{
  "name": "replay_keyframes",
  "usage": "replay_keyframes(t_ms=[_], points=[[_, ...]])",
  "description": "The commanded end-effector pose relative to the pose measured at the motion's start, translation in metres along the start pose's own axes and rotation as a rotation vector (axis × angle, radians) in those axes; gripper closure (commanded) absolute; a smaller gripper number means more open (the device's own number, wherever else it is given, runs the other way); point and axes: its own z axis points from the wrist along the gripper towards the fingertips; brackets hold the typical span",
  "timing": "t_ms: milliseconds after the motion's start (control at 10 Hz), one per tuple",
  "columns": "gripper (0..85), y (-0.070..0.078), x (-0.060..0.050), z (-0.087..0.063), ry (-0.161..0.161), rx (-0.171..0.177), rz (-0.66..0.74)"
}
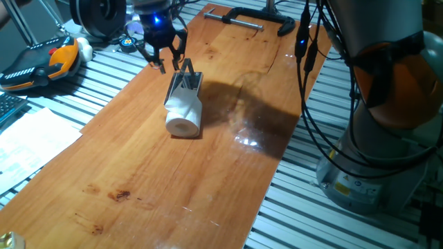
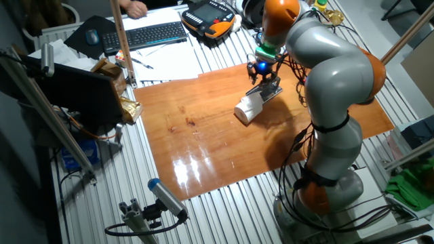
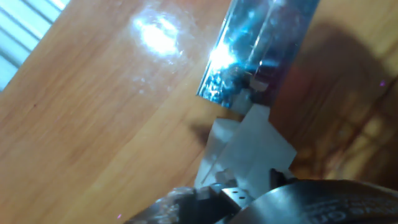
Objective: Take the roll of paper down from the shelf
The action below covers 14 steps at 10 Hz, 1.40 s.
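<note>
The roll of paper is a white cylinder with its hollow end facing the camera. It lies tilted on the wooden board, its far end against the dark grey metal shelf. My gripper hangs just behind and above the shelf, open and empty, not touching the roll. In the other fixed view the roll lies left of the shelf, with the gripper above them. The hand view is blurred: a shiny metal plate of the shelf lies ahead over the wood.
A black clamp lies at the board's far end. An orange and black pendant and papers sit to the left. Cables and the robot's base stand to the right. A keyboard is at the left edge.
</note>
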Motion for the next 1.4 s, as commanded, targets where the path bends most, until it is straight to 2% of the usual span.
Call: replay_keyframes(t_ms=[0, 200, 300, 400, 700, 1300], points=[[84.3, -0.0023, -0.0039, -0.0026, 0.005, 0.005, -0.162], [84.3, -0.0065, -0.011, -0.0081, -0.012, 0.011, -0.266], [84.3, -0.0065, -0.0113, -0.0082, -0.04, 0.022, -0.297], [84.3, -0.0062, -0.0111, -0.0078, -0.045, 0.019, -0.293], [84.3, -0.0082, -0.0082, -0.009, -0.026, -0.004, -0.278], [84.3, -0.0076, -0.0097, -0.006, -0.035, -0.01, -0.285]])
